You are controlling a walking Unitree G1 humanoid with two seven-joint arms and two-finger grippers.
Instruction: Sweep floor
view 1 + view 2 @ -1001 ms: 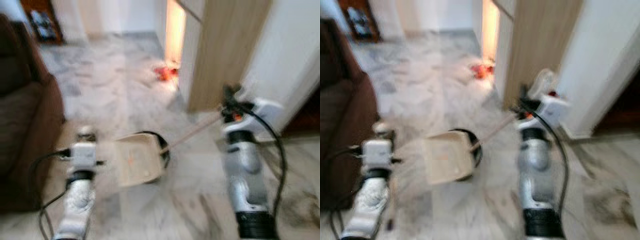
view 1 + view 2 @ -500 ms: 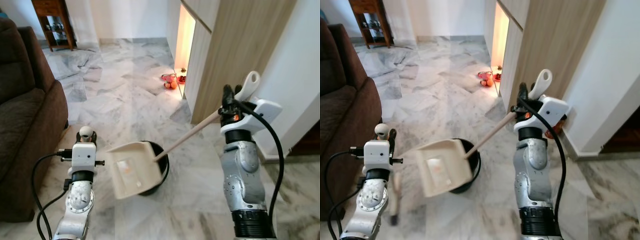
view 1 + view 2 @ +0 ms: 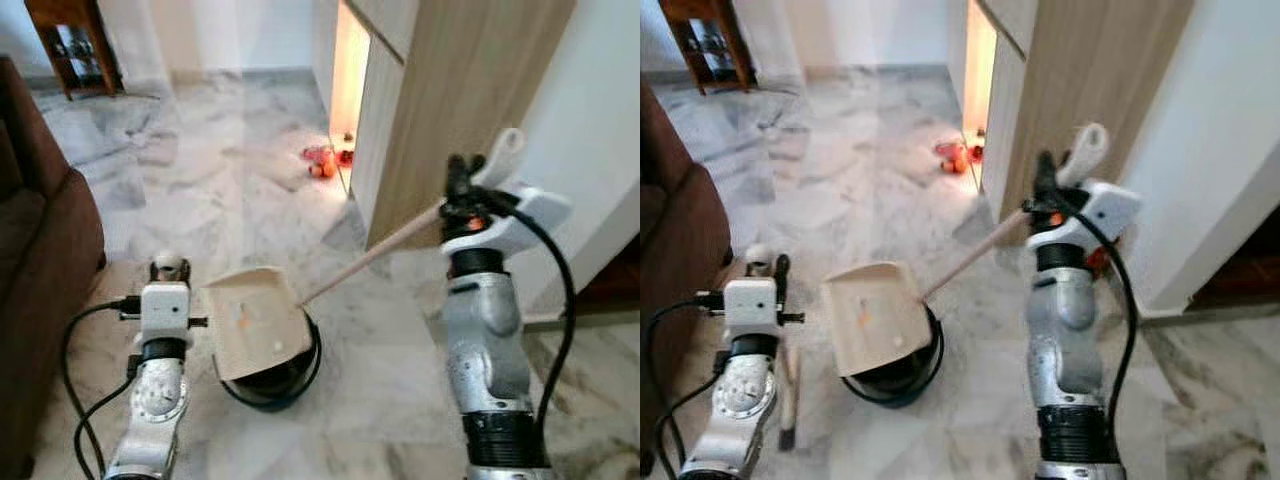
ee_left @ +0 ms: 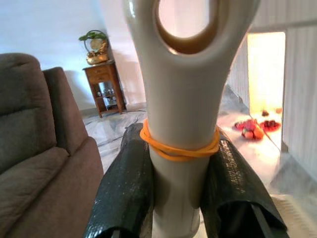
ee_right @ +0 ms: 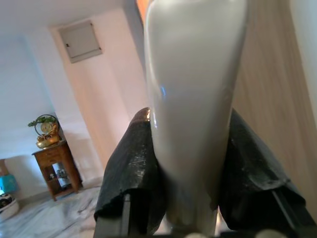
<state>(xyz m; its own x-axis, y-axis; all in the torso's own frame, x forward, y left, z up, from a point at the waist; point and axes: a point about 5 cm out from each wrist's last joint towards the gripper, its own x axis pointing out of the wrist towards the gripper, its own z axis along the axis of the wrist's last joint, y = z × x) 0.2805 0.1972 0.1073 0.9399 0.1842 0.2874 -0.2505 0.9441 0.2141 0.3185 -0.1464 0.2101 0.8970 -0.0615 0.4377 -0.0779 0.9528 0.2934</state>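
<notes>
Cream plastic filled both sets of jaws: the right gripper clenched the dustpan by its long handle, the left gripper clamped a broom handle ringed by an orange band. Since half a second before, the black bin on the marble floor had come nearer beneath the pan. Both forearms stood upright.

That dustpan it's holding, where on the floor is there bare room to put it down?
Bare marble lies between the black bin and the wooden cabinet, and ahead toward the far wall. It is crowded by the sofa and around the red clutter.
</notes>
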